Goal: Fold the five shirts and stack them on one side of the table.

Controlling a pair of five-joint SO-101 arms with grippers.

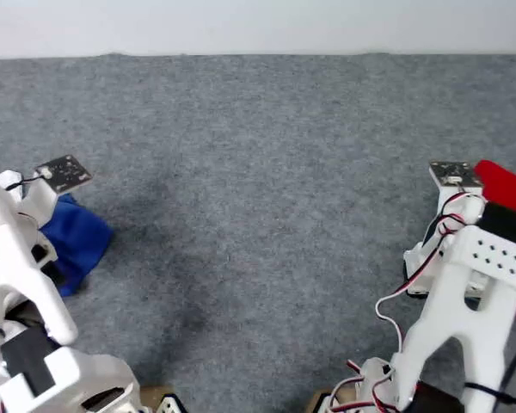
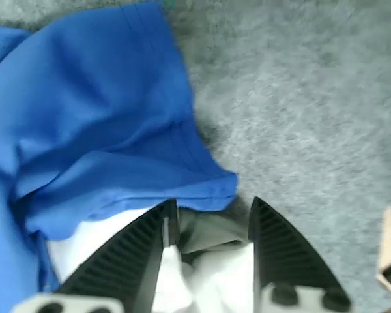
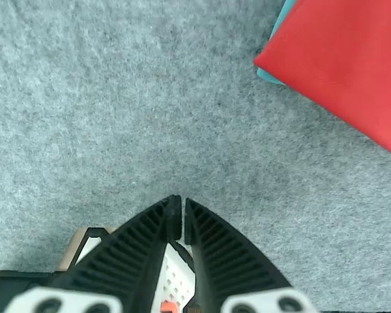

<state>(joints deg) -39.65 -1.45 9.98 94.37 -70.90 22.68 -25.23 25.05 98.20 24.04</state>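
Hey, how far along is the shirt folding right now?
Looks done: a flat folded red shirt lies on a teal shirt by the right arm, starting the stack. In hand: the left gripper hangs open over a rumpled blue shirt with white cloth beneath; the right gripper is shut, empty, over the grey table. Left: folding and stacking those two and a grey-green one.

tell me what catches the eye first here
A rumpled blue shirt lies at the left edge of the grey table, partly under the left arm. At the right edge a flat red shirt sits behind the right arm, with a teal cloth peeking from beneath it.
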